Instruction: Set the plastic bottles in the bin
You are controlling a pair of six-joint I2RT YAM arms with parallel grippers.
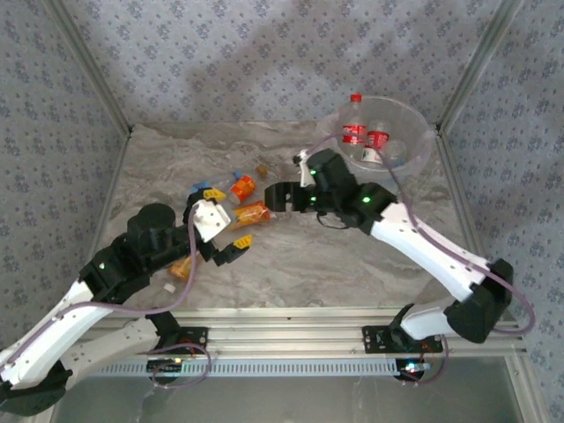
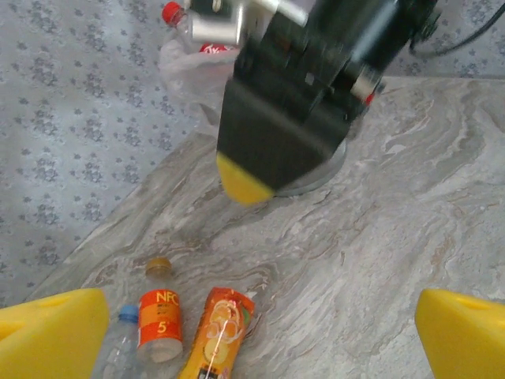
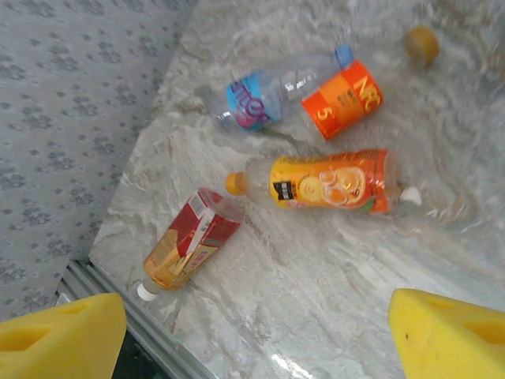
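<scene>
Several plastic bottles lie left of centre on the marble table: an orange-juice bottle [image 1: 249,214] [image 2: 217,335] [image 3: 331,181], an orange NFC bottle [image 1: 242,186] [image 2: 159,320] [image 3: 343,99], a clear blue-labelled bottle [image 3: 260,99] and a red-and-amber bottle [image 3: 189,241] near the front rail. My left gripper [image 1: 227,218] [image 2: 260,339] is open above the orange pair. My right gripper [image 1: 280,196] [image 3: 256,339] hangs open and empty just right of them. The bin [image 1: 423,145] stands at the back right, holding two red-labelled bottles [image 1: 355,123].
An aluminium rail [image 3: 118,300] marks the table's near edge. Patterned walls close in the left, back and right sides. In the left wrist view the right gripper's body [image 2: 292,103] looms close ahead. A small brown cap [image 3: 420,43] is on the end of the NFC bottle.
</scene>
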